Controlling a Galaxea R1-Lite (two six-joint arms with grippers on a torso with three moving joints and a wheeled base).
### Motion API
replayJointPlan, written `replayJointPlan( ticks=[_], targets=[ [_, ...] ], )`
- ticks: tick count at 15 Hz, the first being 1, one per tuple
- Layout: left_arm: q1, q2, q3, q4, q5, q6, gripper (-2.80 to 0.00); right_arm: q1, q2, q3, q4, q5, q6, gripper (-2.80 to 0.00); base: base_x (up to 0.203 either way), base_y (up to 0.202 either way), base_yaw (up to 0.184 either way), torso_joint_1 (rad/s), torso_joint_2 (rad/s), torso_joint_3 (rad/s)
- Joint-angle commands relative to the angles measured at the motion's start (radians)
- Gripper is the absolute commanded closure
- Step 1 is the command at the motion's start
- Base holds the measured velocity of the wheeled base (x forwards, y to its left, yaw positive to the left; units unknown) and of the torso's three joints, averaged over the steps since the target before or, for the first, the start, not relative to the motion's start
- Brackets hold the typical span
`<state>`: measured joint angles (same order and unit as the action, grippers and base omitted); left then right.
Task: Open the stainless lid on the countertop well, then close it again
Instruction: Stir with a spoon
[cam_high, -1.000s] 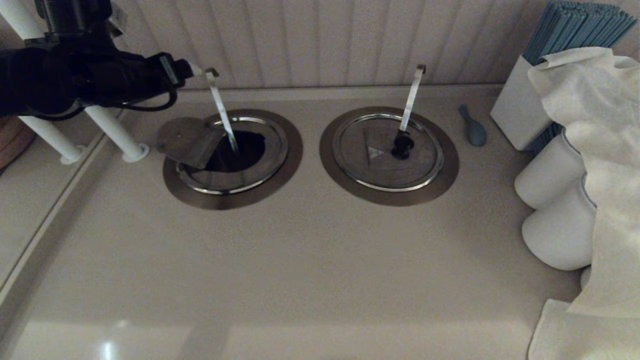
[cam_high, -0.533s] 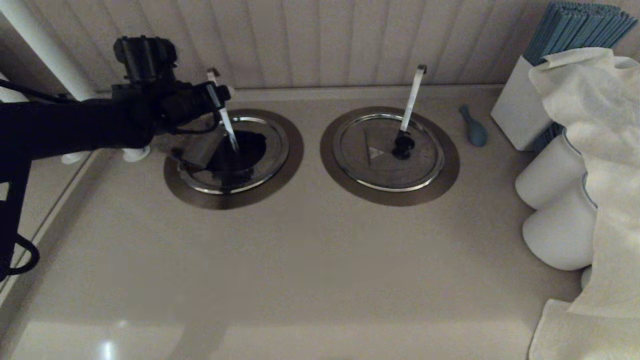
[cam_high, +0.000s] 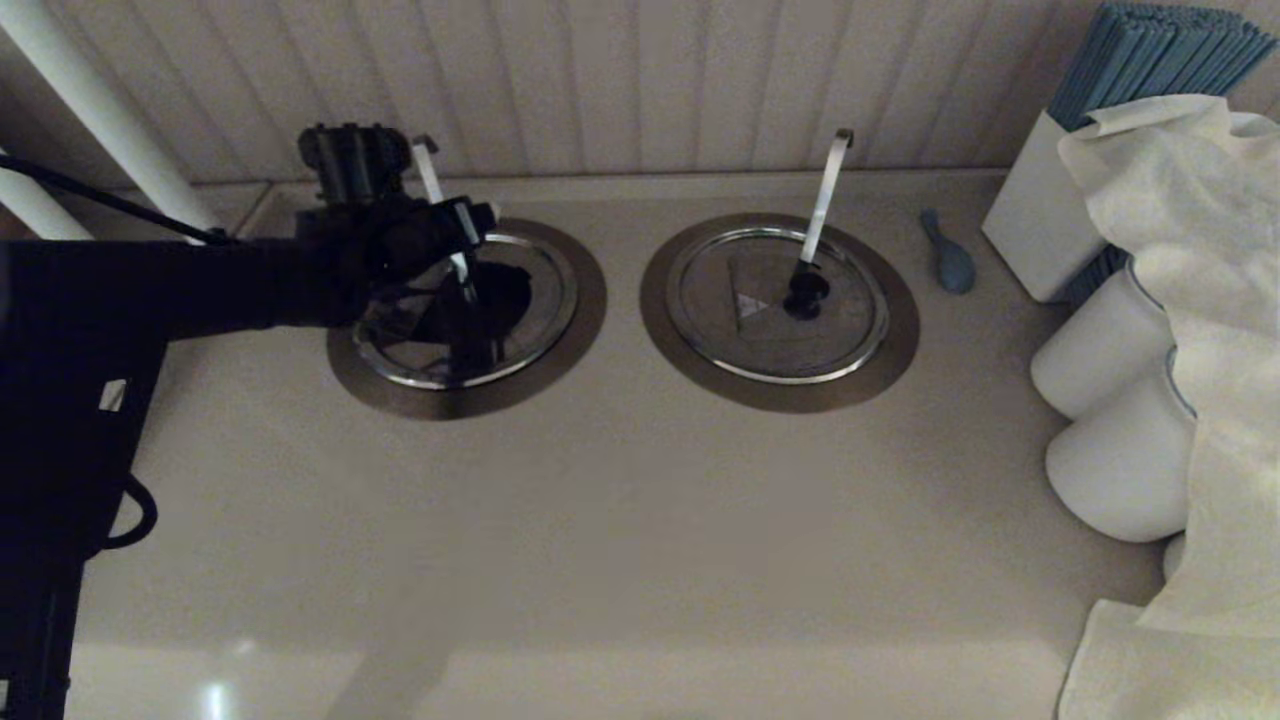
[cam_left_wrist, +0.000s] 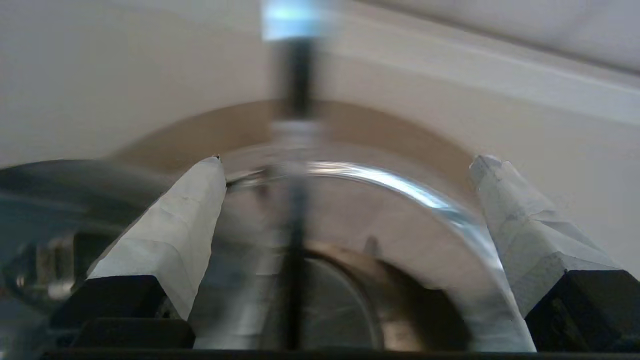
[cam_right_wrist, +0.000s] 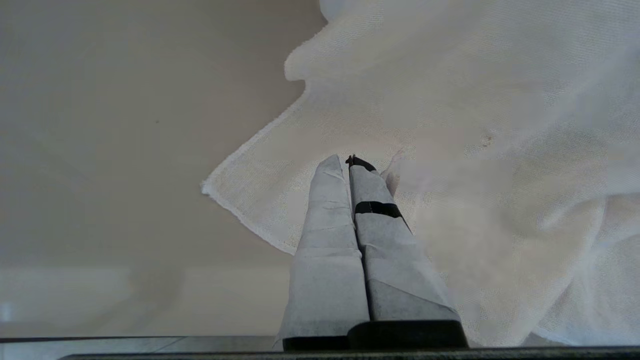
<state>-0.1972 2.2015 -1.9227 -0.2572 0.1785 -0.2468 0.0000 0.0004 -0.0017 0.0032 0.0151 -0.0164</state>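
The countertop well (cam_high: 470, 400) is the left of two brownish collars in the head view; its dark hole (cam_high: 505, 290) is uncovered. The stainless lid (cam_high: 545, 305) lies in the collar with its wedge flap lifted on the left, mostly hidden under my left arm. The thin grey hooked handle (cam_high: 428, 165) rises behind the arm and blurs through the left wrist view. My left gripper (cam_high: 470, 235) hovers over the flap and hole, open, its fingers (cam_left_wrist: 175, 240) straddling the lid's bright rim (cam_left_wrist: 415, 190) with nothing gripped. My right gripper (cam_right_wrist: 347, 161) is shut above a white cloth.
To the right lies the twin lid (cam_high: 740, 340), closed, with a black knob (cam_high: 805, 290) and a bright flat handle (cam_high: 825, 195). Further right are a blue-grey scoop (cam_high: 948, 255), a white box of blue straws (cam_high: 1040, 215), white jars (cam_high: 1100, 345) and a draped cloth (cam_high: 1200, 300). White posts (cam_high: 100, 100) stand at the far left.
My left arm has swung in from the left and come down over the well, covering the lifted flap. Its jaws stay open. The twin lid has not moved.
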Motion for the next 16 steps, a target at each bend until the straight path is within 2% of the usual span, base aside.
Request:
replayJointPlan(
  ticks=[1, 2, 6, 16],
  targets=[
    [-0.005, 0.020, -0.002, -0.020, 0.004, -0.001, -2.80, 0.000, 0.000, 0.000, 0.000, 0.000, 0.000, 0.00, 0.000, 0.000, 0.000, 0.000, 0.00, 0.000],
    [-0.009, 0.032, -0.001, -0.078, 0.006, 0.001, -2.80, 0.000, 0.000, 0.000, 0.000, 0.000, 0.000, 0.00, 0.000, 0.000, 0.000, 0.000, 0.00, 0.000],
    [-0.027, 0.055, 0.000, -0.113, 0.010, 0.020, -2.80, 0.000, 0.000, 0.000, 0.000, 0.000, 0.000, 0.00, 0.000, 0.000, 0.000, 0.000, 0.00, 0.000],
    [-0.042, 0.074, -0.002, -0.168, 0.009, 0.022, -2.80, 0.000, 0.000, 0.000, 0.000, 0.000, 0.000, 0.00, 0.000, 0.000, 0.000, 0.000, 0.00, 0.000]
  ],
)
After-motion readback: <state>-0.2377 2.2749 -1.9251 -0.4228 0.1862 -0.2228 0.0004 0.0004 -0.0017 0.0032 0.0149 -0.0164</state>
